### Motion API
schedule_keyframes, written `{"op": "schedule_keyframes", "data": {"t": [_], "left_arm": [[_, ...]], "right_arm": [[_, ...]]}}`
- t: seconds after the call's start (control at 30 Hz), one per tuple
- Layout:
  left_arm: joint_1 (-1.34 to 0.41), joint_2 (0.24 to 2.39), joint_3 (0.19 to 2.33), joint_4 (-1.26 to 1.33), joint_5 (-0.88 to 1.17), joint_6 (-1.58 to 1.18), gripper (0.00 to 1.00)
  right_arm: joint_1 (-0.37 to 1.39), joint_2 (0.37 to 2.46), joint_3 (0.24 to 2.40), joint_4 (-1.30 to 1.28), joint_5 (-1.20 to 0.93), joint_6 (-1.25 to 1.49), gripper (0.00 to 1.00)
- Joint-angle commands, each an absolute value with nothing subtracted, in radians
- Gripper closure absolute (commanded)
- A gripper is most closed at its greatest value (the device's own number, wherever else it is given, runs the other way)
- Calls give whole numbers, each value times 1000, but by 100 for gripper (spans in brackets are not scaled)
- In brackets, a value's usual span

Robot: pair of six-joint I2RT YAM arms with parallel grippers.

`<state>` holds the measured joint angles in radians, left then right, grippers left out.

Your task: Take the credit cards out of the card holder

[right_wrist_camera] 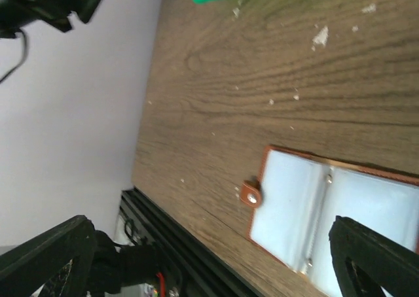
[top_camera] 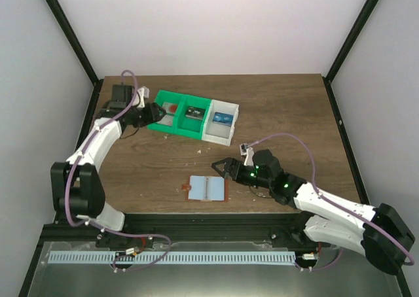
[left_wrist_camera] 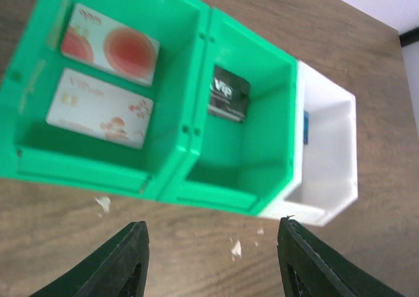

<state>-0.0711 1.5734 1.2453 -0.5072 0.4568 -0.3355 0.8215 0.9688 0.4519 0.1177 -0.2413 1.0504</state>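
- Two credit cards (left_wrist_camera: pixel 99 107) lie in the bin's (left_wrist_camera: pixel 196 101) left compartment.
- Left gripper (left_wrist_camera: pixel 211 225): released, facing the bin's near wall; white flecks (left_wrist_camera: pixel 236 247) between.
- Right gripper (right_wrist_camera: pixel 209 222): released, above card holder (right_wrist_camera: pixel 288 205).

Two pale cards (left_wrist_camera: pixel 109 43) (left_wrist_camera: pixel 99 107), one black card (left_wrist_camera: pixel 229 93), one blue card (top_camera: pixel 222 119); one card holder (top_camera: pixel 206 188); one three-compartment bin (left_wrist_camera: pixel 194 94).

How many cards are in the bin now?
4: a red-spotted card and a whitish card in the left green compartment, a dark card in the middle one, a blue card in the white one. Others could lie hidden underneath.
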Motion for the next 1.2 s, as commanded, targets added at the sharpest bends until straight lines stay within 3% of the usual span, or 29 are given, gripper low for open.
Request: {"op": "schedule_keyframes", "data": {"t": [0.0,0.1,0.27,0.37,0.97,1.17], "left_arm": [[-135,1438,1092,-481,491,-334,45],[-198,1342,969,-443,516,-369,46],[-300,1237,778,-348,558,-453,52],[-352,1212,667,-247,618,-532,56],[-426,1324,338,223,757,-744,47],[-427,1381,285,359,786,-807,47]], "right_arm": [[826,1022,467,53,-290,953,3],[825,1089,471,33,-317,921,11],[838,1180,459,111,-396,926,48],[892,1243,506,106,-372,932,60],[976,1671,770,-17,-252,938,69],[983,1698,715,-3,-209,954,86]]}}
